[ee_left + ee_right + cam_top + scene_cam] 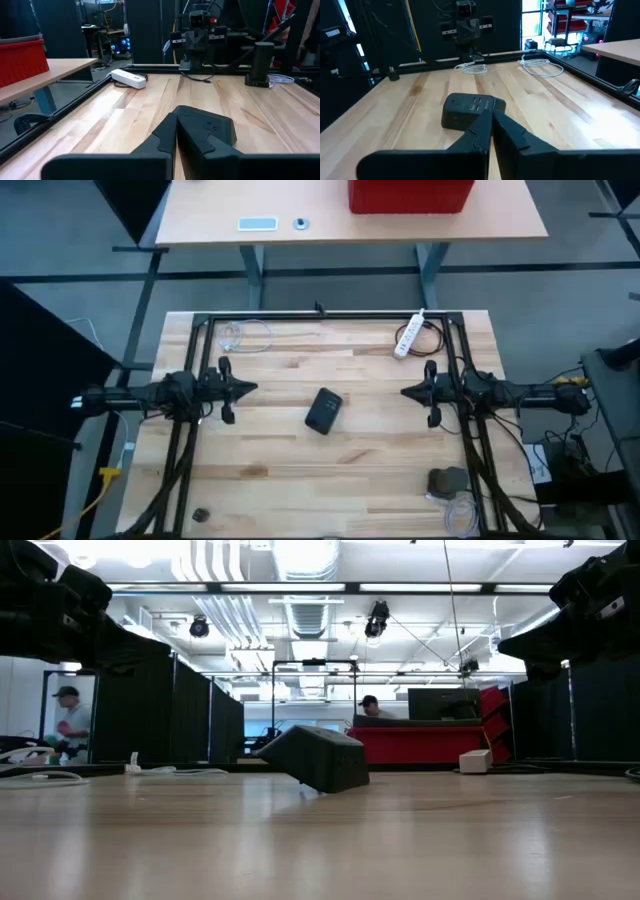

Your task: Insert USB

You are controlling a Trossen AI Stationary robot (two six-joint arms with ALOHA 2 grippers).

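Note:
A black charger block [323, 411] lies in the middle of the wooden table, tilted up on one edge in the low view [320, 758]. Its face with the USB ports [470, 104] points toward the table's right edge. A coiled white cable [245, 335] lies at the far left; its plug cannot be made out. My left gripper [250, 388] hovers shut to the left of the block, fingers pointing at it [176, 112]. My right gripper [405, 392] hovers shut to the block's right, also pointing at it [491, 114]. Neither touches anything.
A white power strip [410, 335] with a dark cord lies at the far right. A grey object [447, 480] and a white cable coil [460, 512] sit near the right front corner. A black frame rail [330, 316] borders the table. People show in the room beyond [68, 720].

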